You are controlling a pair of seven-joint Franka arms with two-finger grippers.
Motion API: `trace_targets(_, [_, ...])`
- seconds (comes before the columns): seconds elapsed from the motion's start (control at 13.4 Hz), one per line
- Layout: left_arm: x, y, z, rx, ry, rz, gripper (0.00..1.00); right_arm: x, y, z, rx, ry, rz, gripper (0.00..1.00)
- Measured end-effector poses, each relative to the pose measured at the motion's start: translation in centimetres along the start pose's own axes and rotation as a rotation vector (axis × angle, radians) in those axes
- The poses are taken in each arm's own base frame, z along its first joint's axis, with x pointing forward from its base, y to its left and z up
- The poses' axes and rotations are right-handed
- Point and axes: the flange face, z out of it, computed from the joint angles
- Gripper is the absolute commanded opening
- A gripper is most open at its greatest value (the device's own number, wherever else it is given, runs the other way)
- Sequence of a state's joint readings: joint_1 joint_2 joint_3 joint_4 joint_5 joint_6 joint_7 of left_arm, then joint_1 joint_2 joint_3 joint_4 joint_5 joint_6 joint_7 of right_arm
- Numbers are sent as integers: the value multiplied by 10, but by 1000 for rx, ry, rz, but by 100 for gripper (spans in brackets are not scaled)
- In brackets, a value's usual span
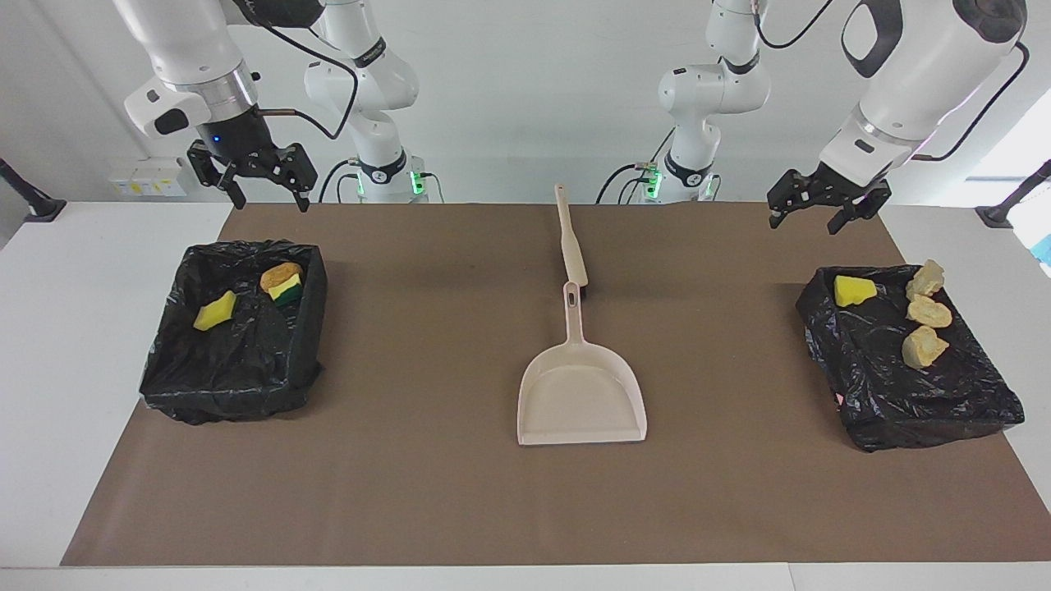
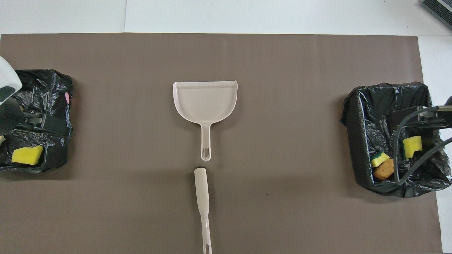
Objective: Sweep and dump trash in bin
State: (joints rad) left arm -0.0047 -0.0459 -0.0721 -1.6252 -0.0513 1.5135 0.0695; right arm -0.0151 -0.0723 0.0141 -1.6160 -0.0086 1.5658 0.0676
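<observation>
Facing view
Room: white wall; white table (image 1: 98,345) covered by a brown mat (image 1: 460,492).
Right bin (image 1: 234,332): black-bagged box toward the right arm's end. In it: one yellow sponge piece (image 1: 215,311), flat on the liner, and a green-and-yellow sponge (image 1: 287,290) touching an orange-brown lump (image 1: 279,274) at the wall nearest the robots.
Left bin (image 1: 907,361): black-bagged box toward the left arm's end. A yellow piece (image 1: 853,290) lies in its corner nearest the robots; three tan foam lumps (image 1: 928,312) sit in a row along its outer edge, crumbly, pale.
Dustpan (image 1: 581,386): beige, mid-mat, open mouth pointing away from the robots, pan bare.
Brush (image 1: 571,238): beige, nearer the robots than the dustpan, in line with its handle, ends almost meeting.
Right gripper (image 1: 264,187): raised over the mat edge, above the right bin's middle; fingers spread, nothing held.
Left gripper (image 1: 813,209): raised over the mat near the left bin's middle; fingers apart, nothing held.

Overhead view
Surface: brown mat (image 2: 282,106), white table strip (image 2: 247,14) at the top.
Dustpan (image 2: 206,104): centre; brush (image 2: 202,197) just nearer the robots.
Right bin (image 2: 360,141): sponge piece (image 2: 412,146), two-tone sponge (image 2: 380,159), lump (image 2: 384,169) visible; arm cables cross it.
Left bin (image 2: 53,84): yellow piece (image 2: 27,155) shows; the arm covers the rest.
</observation>
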Motion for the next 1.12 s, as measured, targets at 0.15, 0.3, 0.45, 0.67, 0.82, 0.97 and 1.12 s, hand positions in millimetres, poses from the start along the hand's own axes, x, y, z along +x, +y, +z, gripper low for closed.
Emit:
trace_targets(0.15, [-6,3,-23,3,26,4,100,0,0,0,0,0,0,100])
trace_targets(0.3, [-9,4,-39,5,54,7,100,0,0,0,0,0,0,100])
trace_targets(0.45, [-9,1,-42,5,60,0,100,0,0,0,0,0,0,100])
trace_targets(0.67, [-9,-6,-42,5,60,-8,100,0,0,0,0,-1,0,100])
trace_targets(0.82, [-9,-6,-42,5,60,-7,100,0,1,0,0,-1,2,100])
trace_targets(0.97, [-9,-6,-42,5,61,-7,100,0,1,0,0,-1,2,100])
trace_targets(1.12, [-9,-6,-42,5,62,-9,100,0,1,0,0,-1,3,100])
